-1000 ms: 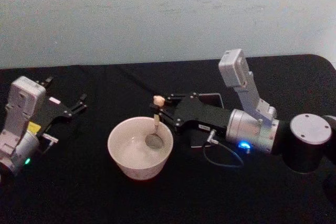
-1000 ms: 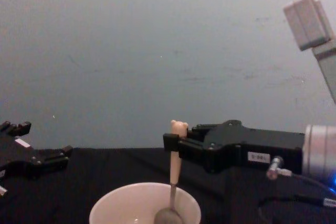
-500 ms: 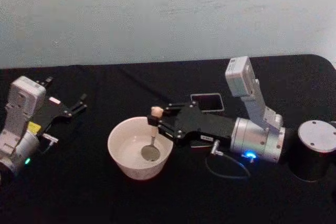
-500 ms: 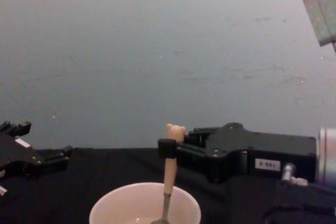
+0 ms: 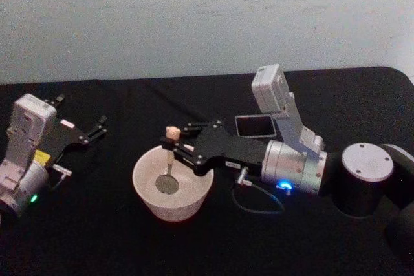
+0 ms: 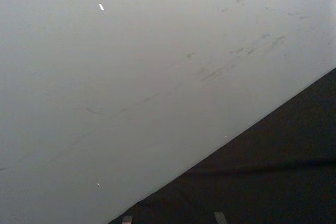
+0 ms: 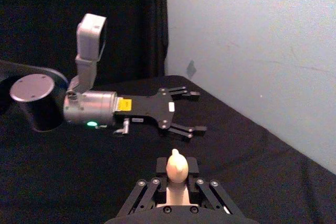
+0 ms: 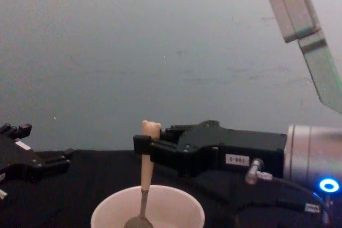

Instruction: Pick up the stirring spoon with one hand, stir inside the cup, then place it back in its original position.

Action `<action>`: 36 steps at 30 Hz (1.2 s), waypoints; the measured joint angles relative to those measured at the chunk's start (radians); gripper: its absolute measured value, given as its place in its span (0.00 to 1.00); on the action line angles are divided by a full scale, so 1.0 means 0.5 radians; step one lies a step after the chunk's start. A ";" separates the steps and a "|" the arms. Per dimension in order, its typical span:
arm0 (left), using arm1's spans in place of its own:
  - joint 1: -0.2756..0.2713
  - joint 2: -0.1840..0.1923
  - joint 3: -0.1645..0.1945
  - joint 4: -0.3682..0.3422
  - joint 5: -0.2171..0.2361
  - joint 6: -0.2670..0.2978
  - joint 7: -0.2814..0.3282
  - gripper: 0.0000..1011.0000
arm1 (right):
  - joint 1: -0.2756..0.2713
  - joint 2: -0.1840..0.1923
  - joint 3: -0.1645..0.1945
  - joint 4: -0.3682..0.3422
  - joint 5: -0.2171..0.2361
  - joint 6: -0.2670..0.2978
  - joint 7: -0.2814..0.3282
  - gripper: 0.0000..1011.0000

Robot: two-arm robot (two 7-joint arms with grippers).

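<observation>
Two black jaws of the right gripper [image 5: 172, 147] are clamped on the pale beige handle of the small stirring spoon [image 5: 169, 163], just under its tiny bear head. The spoon hangs nearly upright. Its thin metal neck leads down to a shiny round steel bowl inside the wide round cream-white cup [image 5: 172, 209], near the cup's middle in the head view. Whether the bowl touches the bottom I cannot tell.

The gripper reaches in over the cup's rim from 3 o'clock, its black body lying level above the black tabletop [image 5: 116, 244]. On the side of that body the chest view shows a small white label [image 8: 238, 159] with dark characters too small to read for certain. A blue light [image 5: 284, 187] glows on the silver wrist behind it. At about 2 o'clock from the cup, behind the right arm, stands the tall dark grey square holder [image 5: 254, 126], apart from both cup and spoon.

The left gripper [image 5: 80, 112] is well apart from the cup at its 9 o'clock, with its jaws spread apart. It carries a yellow label [image 7: 124, 105] and a small white sticker [image 5: 65, 123], and the writing on both is unreadable. A green light [image 5: 32, 198] shows on its wrist.
</observation>
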 joint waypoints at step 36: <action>0.000 0.000 0.000 0.000 0.000 0.000 0.000 0.99 | -0.006 0.018 0.110 -0.051 0.065 0.010 -0.078 0.21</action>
